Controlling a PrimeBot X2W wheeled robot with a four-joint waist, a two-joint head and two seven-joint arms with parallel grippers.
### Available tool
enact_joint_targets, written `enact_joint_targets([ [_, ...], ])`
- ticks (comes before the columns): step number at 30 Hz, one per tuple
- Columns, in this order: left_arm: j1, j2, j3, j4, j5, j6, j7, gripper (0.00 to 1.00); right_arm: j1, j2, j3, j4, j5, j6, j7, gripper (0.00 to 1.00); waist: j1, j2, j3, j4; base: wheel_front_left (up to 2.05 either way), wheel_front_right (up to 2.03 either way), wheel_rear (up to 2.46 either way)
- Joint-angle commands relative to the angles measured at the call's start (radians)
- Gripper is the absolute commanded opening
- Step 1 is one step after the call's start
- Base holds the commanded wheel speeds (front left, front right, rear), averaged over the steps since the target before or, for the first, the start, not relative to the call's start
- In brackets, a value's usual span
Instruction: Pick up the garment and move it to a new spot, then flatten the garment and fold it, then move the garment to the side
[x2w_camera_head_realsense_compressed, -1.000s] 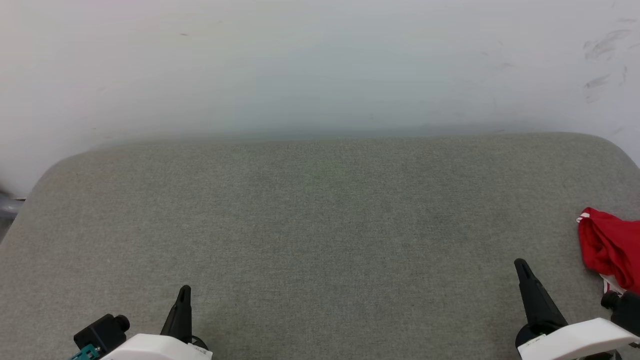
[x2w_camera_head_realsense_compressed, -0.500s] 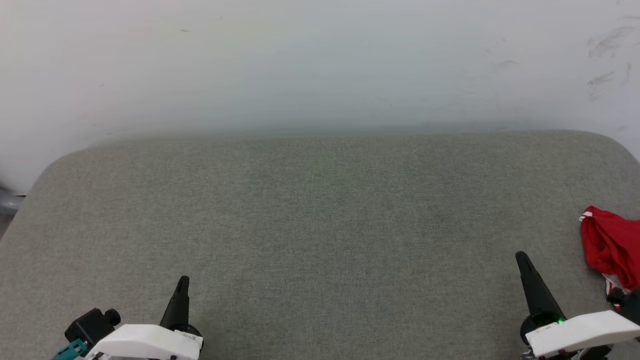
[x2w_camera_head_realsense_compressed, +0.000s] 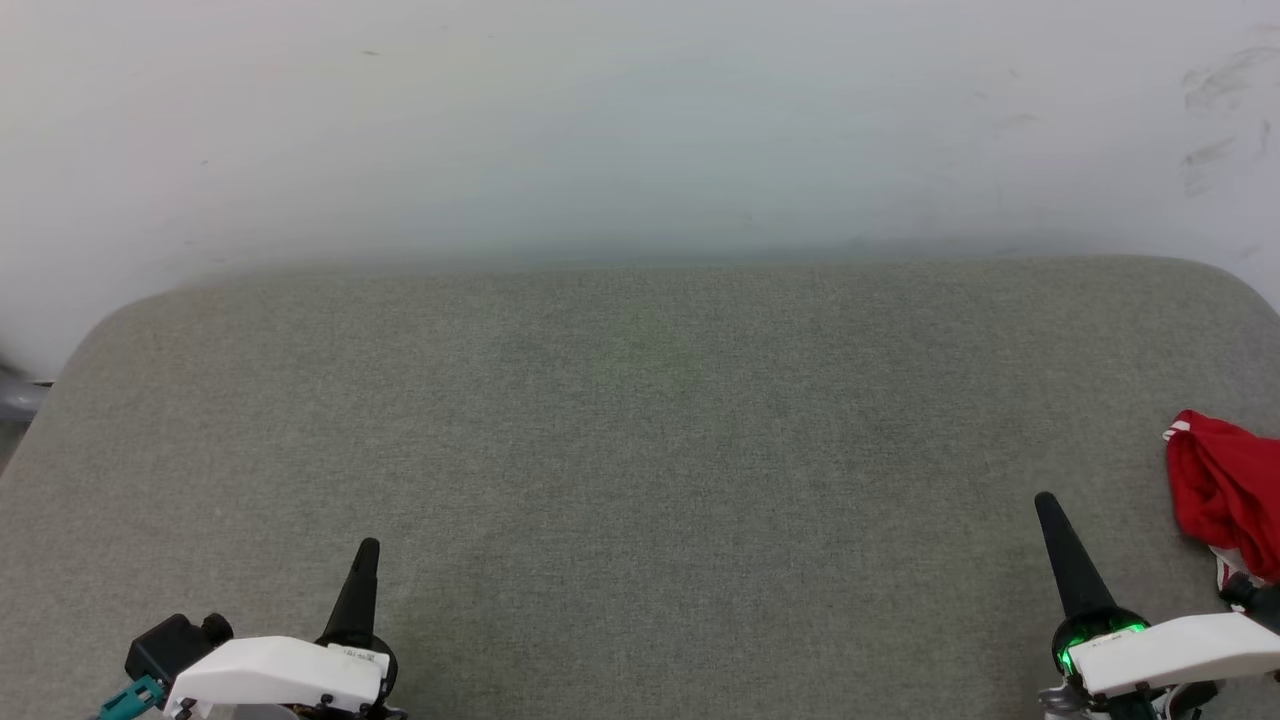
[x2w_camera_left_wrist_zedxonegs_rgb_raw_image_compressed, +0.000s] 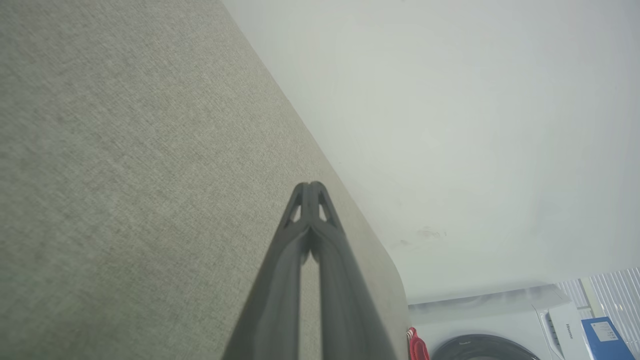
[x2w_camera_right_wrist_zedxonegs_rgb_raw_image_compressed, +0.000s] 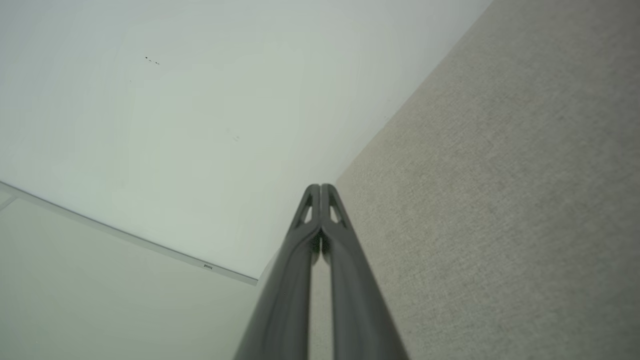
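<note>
Left tool (x2w_camera_head_realsense_compressed: 367, 550): clenched, both dark fingers pressed together along their tips, nothing between them. It sits at the lower left of the head view, above the near part of the grey fabric-covered table (x2w_camera_head_realsense_compressed: 640, 420), pointing toward the pale wall (x2w_camera_head_realsense_compressed: 640, 120).

Right tool (x2w_camera_head_realsense_compressed: 1047, 505): clenched likewise and grasping nothing, at the lower right of the head view. A green light (x2w_camera_head_realsense_compressed: 1100, 630) glows at its base.

The garment (x2w_camera_head_realsense_compressed: 1225, 490) lies bunched on the table at the far right edge of the head view, just beside the right tool and apart from its fingers. Red cloth with a little white trim is visible. The frame edge cuts it off, so its full lay cannot be determined.

In the left wrist view, a red scrap, probably the same garment, shows beyond the table's rounded corner, near a white appliance (x2w_camera_left_wrist_zedxonegs_rgb_raw_image_compressed: 500, 310).
</note>
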Motion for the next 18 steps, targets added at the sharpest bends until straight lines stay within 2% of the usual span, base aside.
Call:
enact_joint_targets([
  [1,-0.028,0.001,0.008,-0.007,-0.02,-0.007,0.005,0.0,-0.033,-0.008,-0.003,-0.002,0.026,0.0,0.002,0.0,-0.0001,0.0,0.001,0.0,0.0,0.0,0.0],
  [18,-0.054,-0.015,0.042,0.006,-0.168,-0.034,0.049,0.0,-0.065,-0.007,-0.011,0.041,0.195,0.0,0.015,0.0,-0.0001,0.0,0.011,0.004,0.0,0.0,0.0],
])
